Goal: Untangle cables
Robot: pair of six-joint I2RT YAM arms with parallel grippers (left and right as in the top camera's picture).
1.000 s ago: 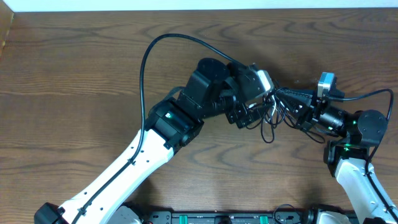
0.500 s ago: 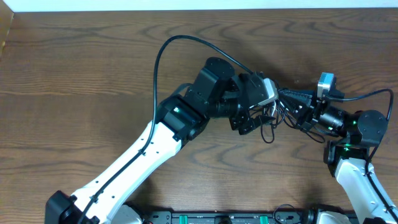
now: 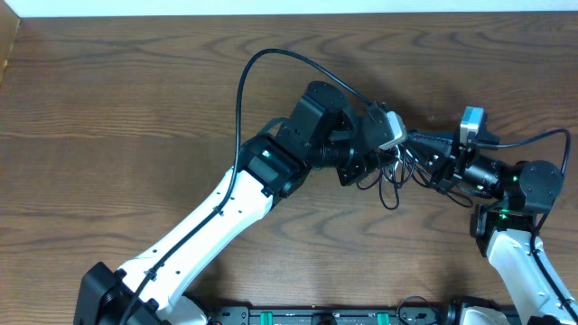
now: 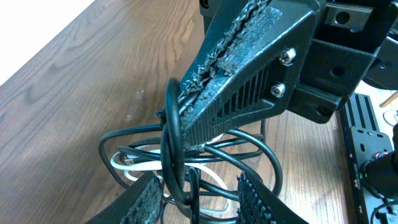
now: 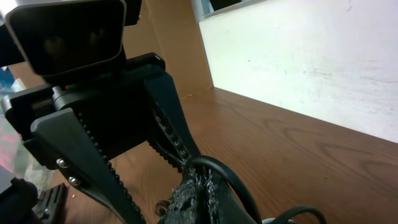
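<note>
Much table stretches left of the tangled cables.

Robotics lab: wooden table, white wall, left arm, right arm

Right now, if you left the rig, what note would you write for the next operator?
Right gripper: jaws shut on a black loop of the cables.
Left gripper: jaws open, one each side of the bundle.
Cables: one tangle between the two grippers, right of the middle of the table; white cable inside it.
Done: nothing separated. Left: pull each cable free.
</note>
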